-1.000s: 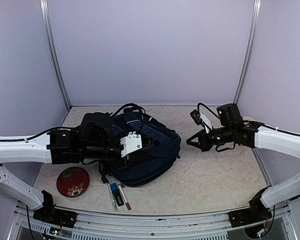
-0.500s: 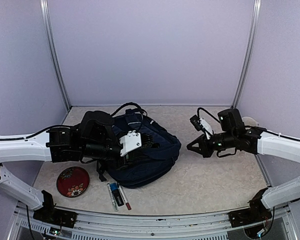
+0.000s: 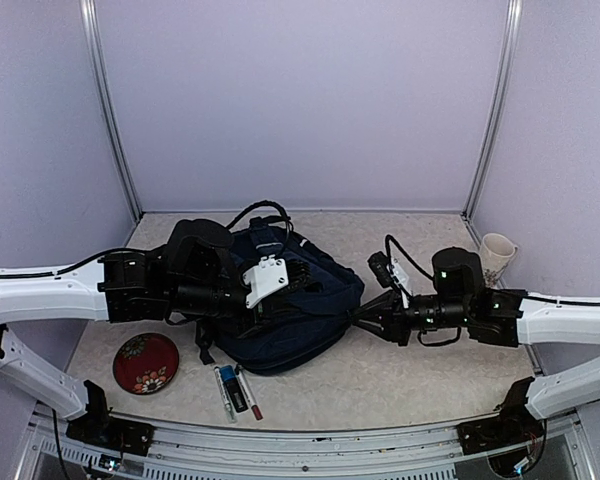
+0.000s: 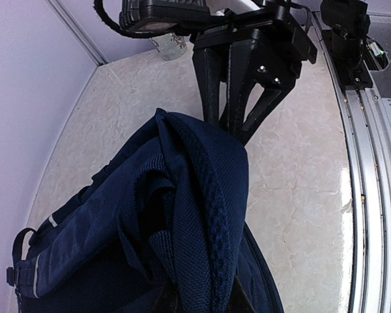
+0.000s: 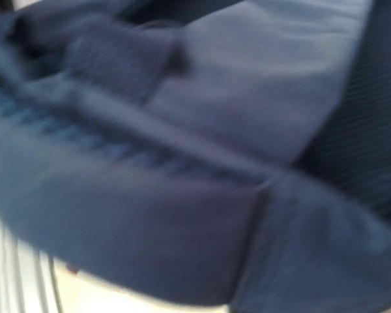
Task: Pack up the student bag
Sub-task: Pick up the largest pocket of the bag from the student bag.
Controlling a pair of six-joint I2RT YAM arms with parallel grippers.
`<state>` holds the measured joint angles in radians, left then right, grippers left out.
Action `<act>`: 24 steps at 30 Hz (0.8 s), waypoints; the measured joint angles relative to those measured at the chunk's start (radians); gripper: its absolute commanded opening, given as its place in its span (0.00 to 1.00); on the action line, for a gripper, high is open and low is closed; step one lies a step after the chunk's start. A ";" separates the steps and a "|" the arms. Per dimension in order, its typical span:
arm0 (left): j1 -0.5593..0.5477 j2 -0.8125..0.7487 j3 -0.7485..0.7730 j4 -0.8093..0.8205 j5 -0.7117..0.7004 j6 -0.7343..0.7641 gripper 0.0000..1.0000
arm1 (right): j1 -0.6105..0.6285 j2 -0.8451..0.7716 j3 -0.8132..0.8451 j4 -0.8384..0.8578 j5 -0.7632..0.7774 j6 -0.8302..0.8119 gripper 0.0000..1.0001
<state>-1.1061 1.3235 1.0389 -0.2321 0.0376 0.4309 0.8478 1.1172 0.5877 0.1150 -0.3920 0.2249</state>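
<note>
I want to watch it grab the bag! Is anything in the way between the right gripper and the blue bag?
Nothing visible is in the way. The right gripper is right at the edge of the student bag. The mug, the red plate and the pens lie off to the sides.

The frame is filled almost wholly by the student bag [image 5: 202, 117], shown blurred and at close range. A thick seam [image 5: 150, 153] is seen running across its navy fabric. A pale strip of worktop [image 5: 130, 305] is visible along the lower edge.
</note>
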 measured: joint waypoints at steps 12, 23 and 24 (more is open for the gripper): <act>-0.001 0.003 0.000 0.001 0.001 0.000 0.00 | 0.020 0.121 0.000 0.110 0.092 0.065 0.19; -0.002 0.007 0.001 0.018 0.003 0.000 0.00 | 0.024 0.122 0.000 0.145 0.174 0.080 0.00; -0.002 0.007 0.001 0.019 0.003 0.000 0.00 | 0.026 0.121 0.000 0.144 0.179 0.079 0.00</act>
<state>-1.1076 1.3308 1.0397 -0.2131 0.0402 0.4313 0.8734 1.2377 0.5880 0.2588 -0.2131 0.3042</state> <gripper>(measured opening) 0.109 0.020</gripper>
